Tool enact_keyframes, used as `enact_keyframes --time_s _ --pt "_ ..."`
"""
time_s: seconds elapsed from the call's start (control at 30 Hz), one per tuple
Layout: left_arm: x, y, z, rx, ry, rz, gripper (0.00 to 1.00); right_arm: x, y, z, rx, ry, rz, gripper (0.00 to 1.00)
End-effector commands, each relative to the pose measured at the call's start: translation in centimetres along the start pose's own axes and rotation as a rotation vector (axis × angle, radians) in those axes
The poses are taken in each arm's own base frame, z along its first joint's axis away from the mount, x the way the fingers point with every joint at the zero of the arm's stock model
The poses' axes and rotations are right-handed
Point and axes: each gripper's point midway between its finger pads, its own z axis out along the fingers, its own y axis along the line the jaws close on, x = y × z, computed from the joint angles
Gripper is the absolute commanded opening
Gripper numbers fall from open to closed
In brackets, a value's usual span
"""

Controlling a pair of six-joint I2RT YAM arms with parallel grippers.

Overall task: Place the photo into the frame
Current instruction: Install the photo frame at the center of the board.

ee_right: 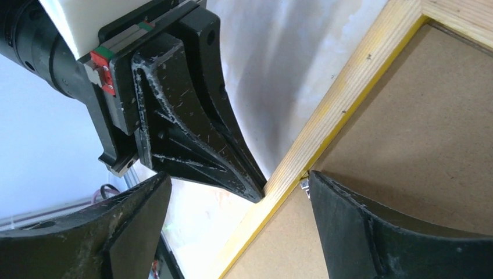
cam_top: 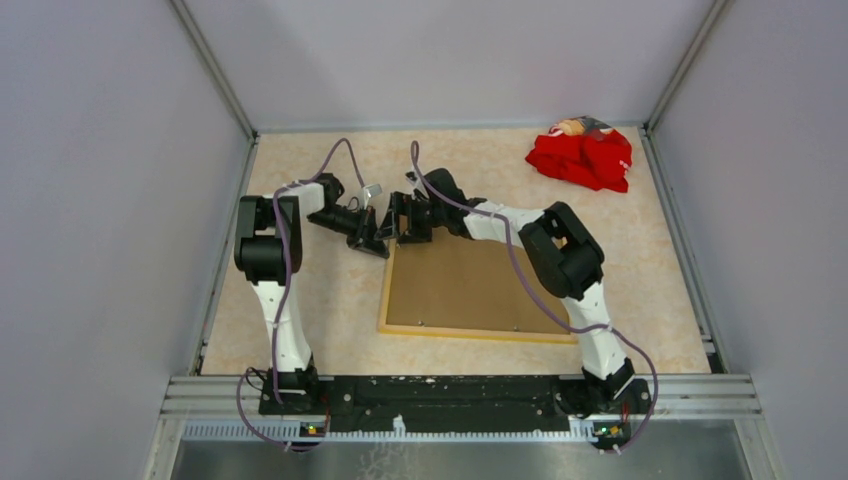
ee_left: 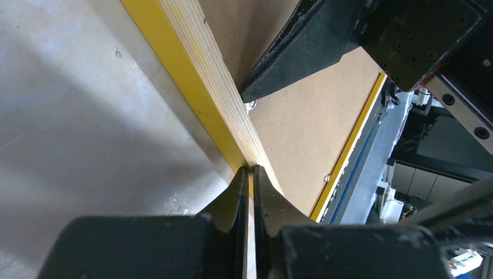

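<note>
The frame (cam_top: 386, 290) lies face down on the table, its pale wood back up and its yellow edge showing. A brown backing board (cam_top: 465, 285) sits inside it. The photo is hidden. My left gripper (cam_top: 378, 245) is shut, its tips against the outer edge of the frame's left rail (ee_left: 192, 70) near the far-left corner; the wrist view shows the tips (ee_left: 249, 170) together at the rail. My right gripper (cam_top: 405, 228) is open and straddles that rail (ee_right: 343, 93): one finger is over the table and one over the board (ee_right: 418, 133). It holds nothing (ee_right: 239, 176).
A red cloth bundle (cam_top: 583, 155) lies at the back right corner. Grey walls and metal rails enclose the beige table (cam_top: 320, 300). The arms' base rail runs along the near edge. A small metal clip (ee_left: 252, 104) sits on the board by the frame.
</note>
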Motion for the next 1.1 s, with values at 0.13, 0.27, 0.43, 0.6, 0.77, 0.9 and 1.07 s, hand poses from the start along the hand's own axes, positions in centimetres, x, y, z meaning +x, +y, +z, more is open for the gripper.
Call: enact_keyframes --time_s 0.13,0.27,0.43,0.6,0.77,0.9,1.07 --pt "-0.7 2.9 -0.2 -0.149 0.032 0.114 0.11 -2.3 2.2 -6.0 0.095 -0.037 -0.247 0.95" --pt "-1.8 2.0 -1.8 -0.159 0.017 0.157 0.25 1.6 2.6 -10.7 0.142 -0.011 -0.401 0.95" --pt "-2.8 0.2 -4.7 -0.179 -0.022 0.238 0.44 9.6 0.2 -15.4 0.283 0.128 -0.591 0.92" --pt "-2.8 -2.5 -7.8 -0.17 -0.064 0.315 0.62 16.6 -0.7 -17.6 0.343 0.251 -0.796 0.89" --pt "-2.0 -5.8 -9.2 -0.143 -0.097 0.388 0.98 19.4 -1.1 -18.3 0.393 0.296 -0.872 0.88" --pt "-1.1 -7.9 -9.9 -0.124 -0.113 0.433 0.99 20.1 -0.8 -18.3 0.395 0.275 -0.905 0.84" --pt "-0.4 -9.9 -10.8 -0.117 -0.122 0.481 0.99 20.5 -1.4 -18.0 0.416 0.266 -0.931 0.78"
